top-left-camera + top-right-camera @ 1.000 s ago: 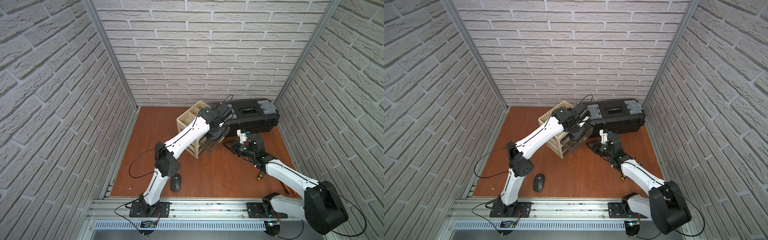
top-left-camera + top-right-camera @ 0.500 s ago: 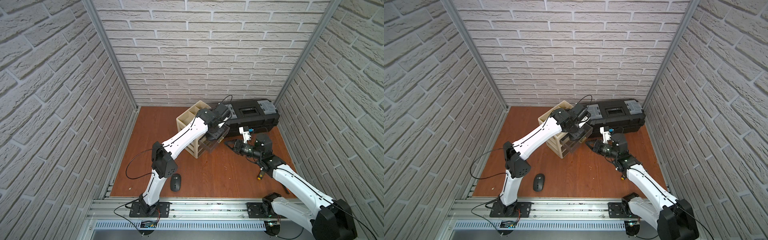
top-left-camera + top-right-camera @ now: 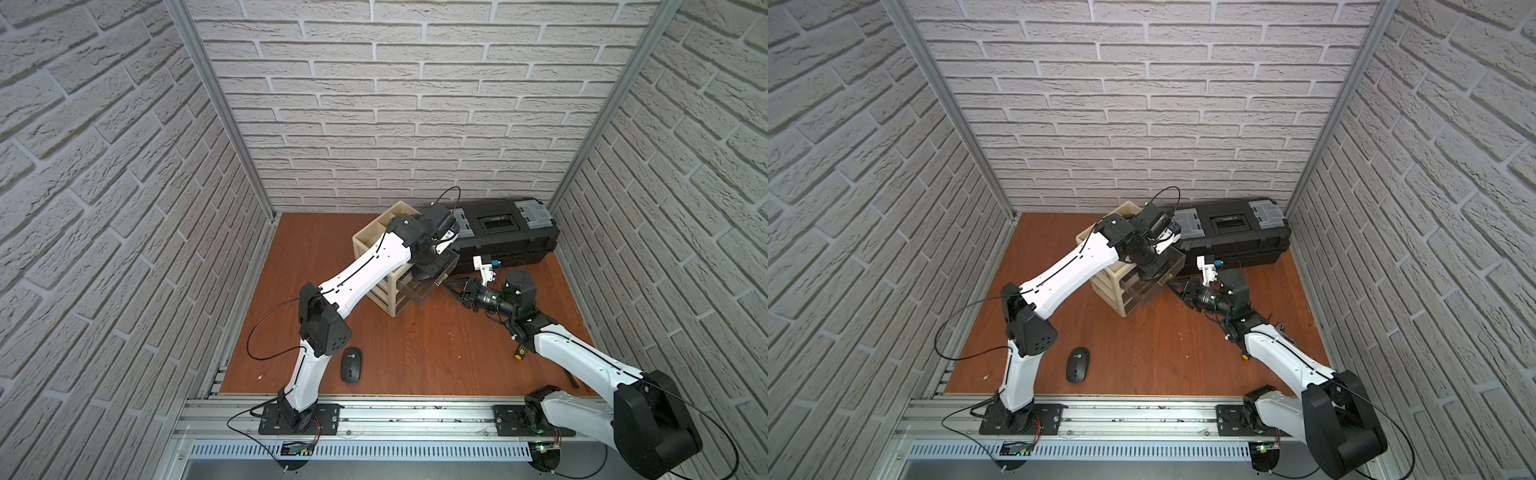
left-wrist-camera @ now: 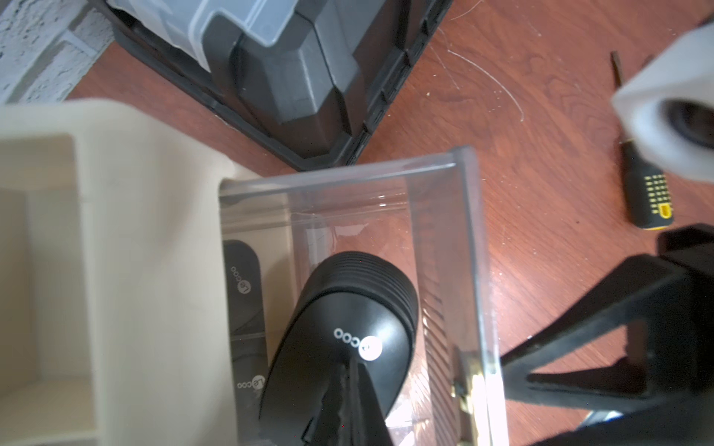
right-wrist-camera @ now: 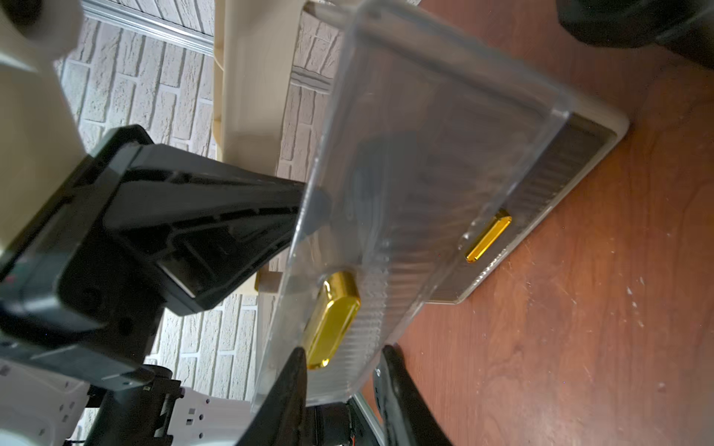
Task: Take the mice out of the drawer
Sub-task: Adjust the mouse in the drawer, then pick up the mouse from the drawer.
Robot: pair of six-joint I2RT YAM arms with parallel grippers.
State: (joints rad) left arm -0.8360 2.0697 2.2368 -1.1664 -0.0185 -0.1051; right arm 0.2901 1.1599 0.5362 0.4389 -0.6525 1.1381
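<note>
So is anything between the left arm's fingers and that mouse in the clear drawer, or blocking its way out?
Nothing visible. The left fingers, shut, sit right against the uppermost mouse in the pulled-out clear drawer. Its top is open; only its walls ring the mouse.

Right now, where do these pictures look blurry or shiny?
Left wrist view: the white camera housing is out of focus, and glare streaks the clear drawer. Right wrist view: the gold handle glints brightly. In both top views the mouse on the floor is crisp.
</note>
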